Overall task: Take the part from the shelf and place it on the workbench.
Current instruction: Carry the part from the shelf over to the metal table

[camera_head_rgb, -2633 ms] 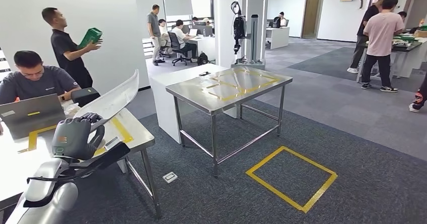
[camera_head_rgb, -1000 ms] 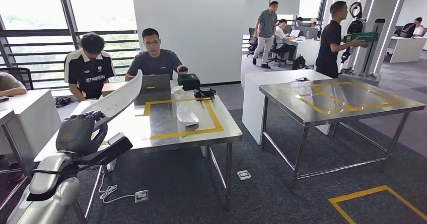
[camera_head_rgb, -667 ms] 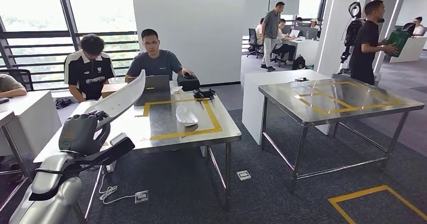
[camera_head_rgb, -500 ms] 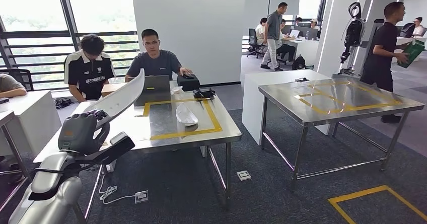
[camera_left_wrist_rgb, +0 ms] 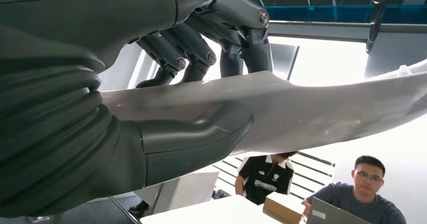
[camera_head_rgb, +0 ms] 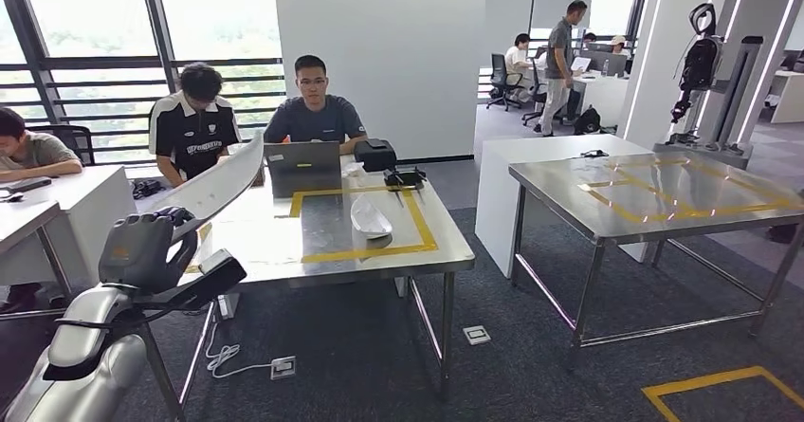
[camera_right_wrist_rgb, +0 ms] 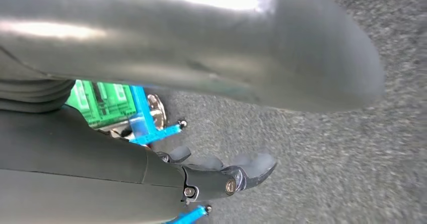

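Observation:
My left hand (camera_head_rgb: 142,249) grips a long, curved white part (camera_head_rgb: 220,180) by its lower end and holds it slanting up over the left edge of the steel workbench (camera_head_rgb: 453,248). Up close, the thumb (camera_left_wrist_rgb: 196,138) lies under the part (camera_left_wrist_rgb: 327,108) and the dark fingers (camera_left_wrist_rgb: 201,48) wrap over it. A yellow tape rectangle (camera_head_rgb: 427,235) marks the bench top, and a small white shell-shaped part (camera_head_rgb: 370,218) lies inside it. My right hand (camera_right_wrist_rgb: 221,176) hangs over the grey carpet with its fingers apart and nothing in them.
Two people sit behind the bench, with a laptop (camera_head_rgb: 301,166) and black boxes (camera_head_rgb: 377,154) at its far edge. A third person sits at a white desk (camera_head_rgb: 57,194) on the left. A second steel table (camera_head_rgb: 664,190) stands to the right. On the carpet is a yellow taped square (camera_head_rgb: 721,384).
My view has swung left from the second table onto the workbench, then drifted a little. The person carrying a green box walked out on the right. My left hand keeps its hold on the part.

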